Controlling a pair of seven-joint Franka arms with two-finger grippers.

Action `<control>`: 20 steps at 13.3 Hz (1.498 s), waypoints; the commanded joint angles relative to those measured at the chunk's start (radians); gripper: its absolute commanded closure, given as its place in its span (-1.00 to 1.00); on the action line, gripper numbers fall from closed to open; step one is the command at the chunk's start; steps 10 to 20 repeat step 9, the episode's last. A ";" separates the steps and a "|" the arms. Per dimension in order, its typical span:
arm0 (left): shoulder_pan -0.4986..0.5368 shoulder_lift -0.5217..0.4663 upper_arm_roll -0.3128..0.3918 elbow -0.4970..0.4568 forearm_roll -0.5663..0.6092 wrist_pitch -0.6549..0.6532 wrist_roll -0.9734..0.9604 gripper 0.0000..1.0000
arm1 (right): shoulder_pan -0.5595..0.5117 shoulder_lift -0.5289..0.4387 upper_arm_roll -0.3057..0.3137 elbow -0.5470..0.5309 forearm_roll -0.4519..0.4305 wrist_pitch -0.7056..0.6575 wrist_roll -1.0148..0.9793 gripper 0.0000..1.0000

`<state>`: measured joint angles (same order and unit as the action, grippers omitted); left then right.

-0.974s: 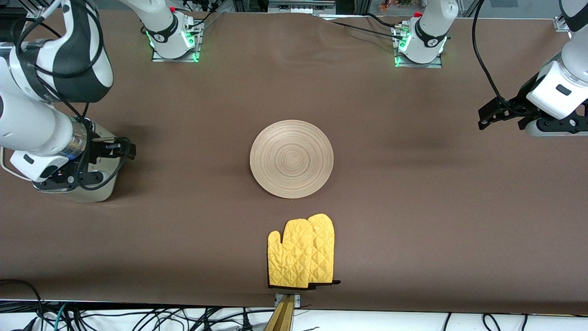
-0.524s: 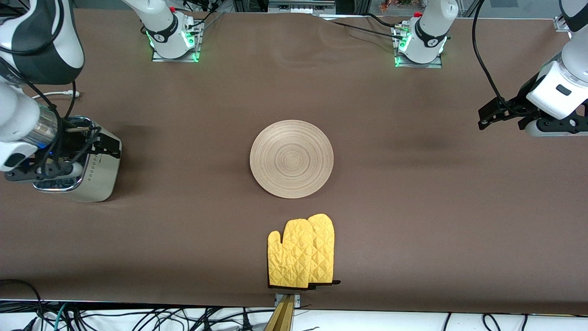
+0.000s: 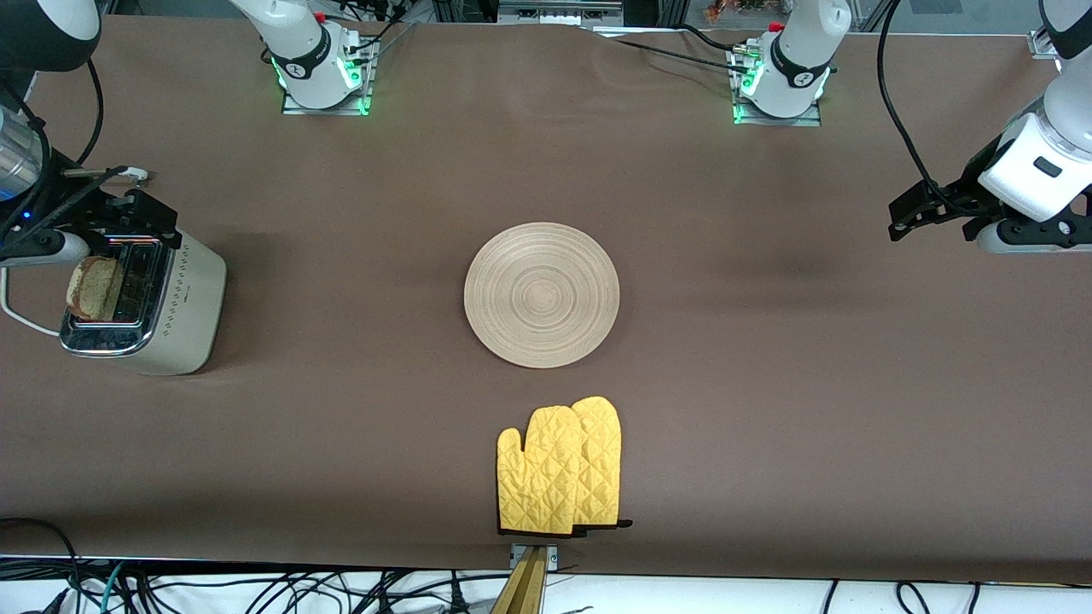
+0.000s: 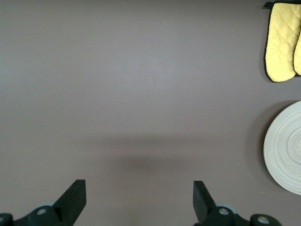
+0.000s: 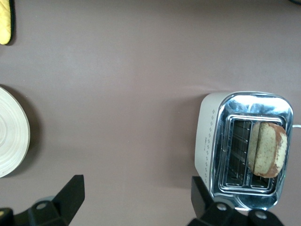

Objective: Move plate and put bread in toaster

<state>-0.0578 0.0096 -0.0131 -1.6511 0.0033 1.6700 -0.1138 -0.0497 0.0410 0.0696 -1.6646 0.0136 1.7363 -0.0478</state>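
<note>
The cream toaster [image 3: 171, 307] stands at the right arm's end of the table. The bread [image 3: 94, 288] stands in one of its slots, the one away from the plate, and sticks up above the chrome top. My right gripper [image 3: 136, 217] is open and empty, up over the toaster's end that is farther from the front camera. The right wrist view shows the toaster [image 5: 209, 141] and the bread [image 5: 267, 149] beside my open right gripper [image 5: 136, 195]. The wooden plate [image 3: 542, 294] lies at the table's middle. My left gripper [image 3: 930, 217] waits open at its own end.
A pair of yellow quilted oven mitts [image 3: 560, 467] lies nearer to the front camera than the plate, close to the table's front edge. The toaster's white cord [image 3: 17, 311] runs off at the table's end. The left wrist view shows the plate [image 4: 287, 148] and mitts [image 4: 282, 42].
My right gripper has risen and drawn away from on top of the toaster. The bread, hidden under it before, now shows standing in the slot. The left arm has not moved.
</note>
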 commanded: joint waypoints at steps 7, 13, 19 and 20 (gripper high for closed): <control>0.003 0.004 0.002 0.021 -0.014 -0.016 0.013 -1.00 | -0.022 0.040 0.019 0.071 -0.017 -0.072 -0.011 -1.00; 0.003 0.004 0.001 0.021 -0.014 -0.016 0.013 -1.00 | -0.018 0.042 0.021 0.071 -0.018 -0.070 -0.009 -1.00; 0.003 0.004 0.001 0.021 -0.014 -0.016 0.013 -1.00 | -0.018 0.042 0.021 0.071 -0.018 -0.070 -0.009 -1.00; 0.003 0.004 0.001 0.021 -0.014 -0.016 0.013 -1.00 | -0.018 0.042 0.021 0.071 -0.018 -0.070 -0.009 -1.00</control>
